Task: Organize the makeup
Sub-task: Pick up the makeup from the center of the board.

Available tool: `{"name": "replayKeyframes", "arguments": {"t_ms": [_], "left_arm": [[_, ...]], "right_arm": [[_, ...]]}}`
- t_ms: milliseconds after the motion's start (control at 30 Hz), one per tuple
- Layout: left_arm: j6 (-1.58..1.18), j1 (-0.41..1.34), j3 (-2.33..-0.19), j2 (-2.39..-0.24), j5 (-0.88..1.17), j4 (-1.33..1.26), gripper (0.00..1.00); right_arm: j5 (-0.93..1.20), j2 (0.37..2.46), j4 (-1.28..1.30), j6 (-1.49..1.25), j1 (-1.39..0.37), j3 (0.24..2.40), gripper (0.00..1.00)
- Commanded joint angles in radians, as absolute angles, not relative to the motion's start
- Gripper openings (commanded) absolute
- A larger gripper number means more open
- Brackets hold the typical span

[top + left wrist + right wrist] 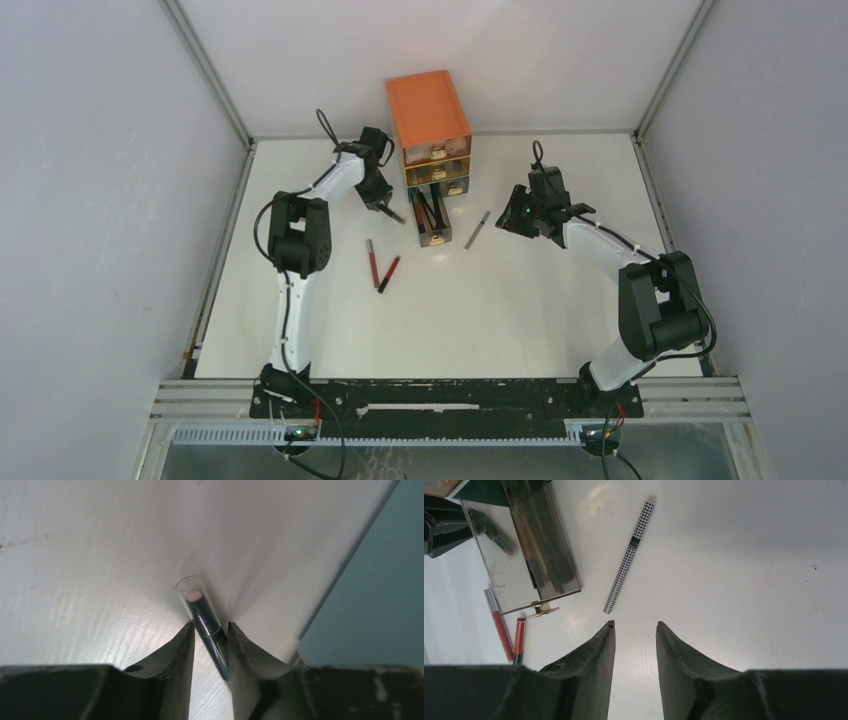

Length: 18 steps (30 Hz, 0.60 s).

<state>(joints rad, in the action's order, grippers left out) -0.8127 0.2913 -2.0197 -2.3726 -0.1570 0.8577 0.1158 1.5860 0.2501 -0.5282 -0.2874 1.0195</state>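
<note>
A dark pencil with a clear cap lies on the white table between the fingers of my left gripper. It slants across the gap and touches the right finger, with a sliver of table showing beside the left finger. From above, this gripper sits just left of the pulled-out drawer. A houndstooth pencil lies ahead of my right gripper, which is open and empty. Two red pencils lie side by side left of the drawer.
The orange four-drawer chest stands at the back centre. Its bottom left drawer is pulled out towards me and holds dark sticks. The table's left edge runs close to the left arm.
</note>
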Motion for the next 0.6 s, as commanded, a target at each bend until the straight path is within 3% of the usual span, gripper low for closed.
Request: {"name": "replayKeyframes", "arguments": {"t_ms": [0,100,233,333,567], "left_arm": [[-0.802,0.286,-1.977,-2.337,-0.171,0.846,0.3],[-0.803,0.272,-1.915,-2.303,-0.137,0.801,0.13],[-0.794,0.248,-1.906,-2.255,-0.091,0.788,0.0],[-0.764,0.235,-1.863,-2.156,-0.048,0.745,0.0],[-0.644,0.253,-1.534,-1.776,0.261,0.486,0.0]], "right_arm": [[0.132,1.572,0.222,-0.515,-0.281,1.014,0.43],[0.138,1.571,0.22,-0.514,-0.281,1.014,0.43],[0.133,1.557,0.232,-0.512,-0.281,1.014,0.43],[0.123,1.533,0.232,-0.509,-0.279,0.999,0.43],[0.123,1.482,0.223,-0.515,-0.266,0.963,0.42]]}}
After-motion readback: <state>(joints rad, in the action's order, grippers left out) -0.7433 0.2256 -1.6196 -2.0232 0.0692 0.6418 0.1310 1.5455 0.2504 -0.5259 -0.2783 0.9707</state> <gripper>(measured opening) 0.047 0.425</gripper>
